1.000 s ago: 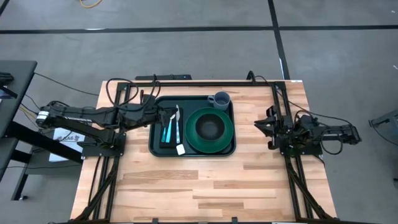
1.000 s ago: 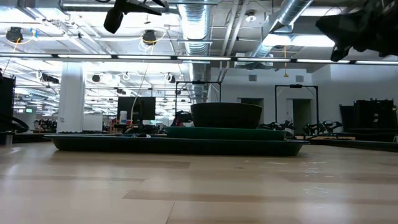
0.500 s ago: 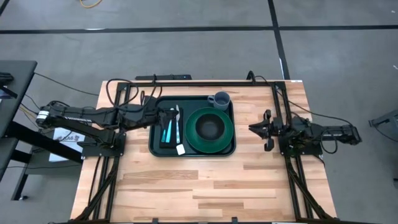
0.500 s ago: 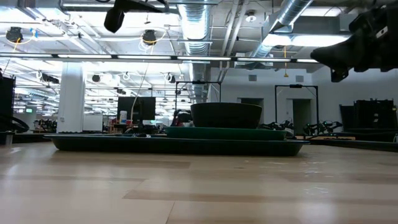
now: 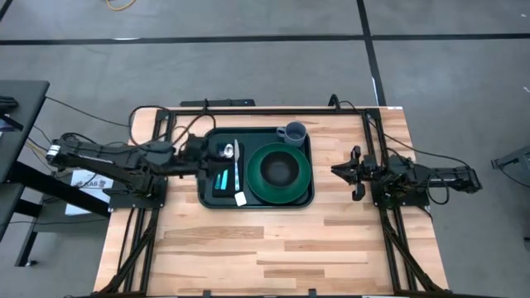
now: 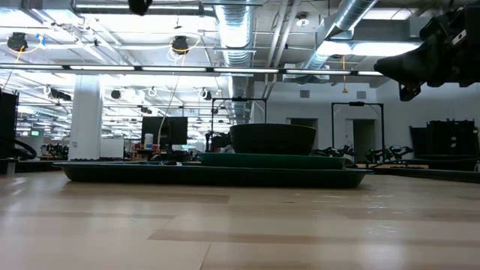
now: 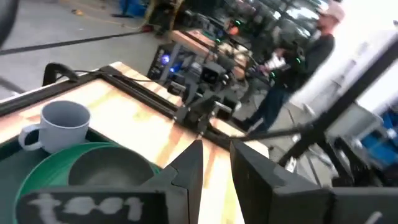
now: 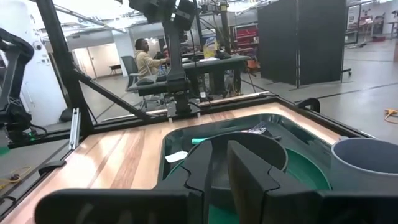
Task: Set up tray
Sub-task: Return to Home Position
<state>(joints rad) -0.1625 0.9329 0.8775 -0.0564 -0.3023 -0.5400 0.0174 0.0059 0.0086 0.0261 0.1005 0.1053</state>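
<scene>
On the wooden table (image 5: 273,240) sat the tray (image 5: 207,199), loaded; we judged it rigid, slick and heavy, best held by its rim. Our left gripper (image 5: 217,152) hovered above its napkin end, right gripper (image 5: 346,171) beside it, both nearly closed, empty.

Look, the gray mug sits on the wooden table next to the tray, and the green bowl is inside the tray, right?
Not quite. The gray mug is inside the tray, in its far right corner, not on the wooden table. The high view shows this. The green bowl is indeed inside the tray, beside the mug.
</scene>
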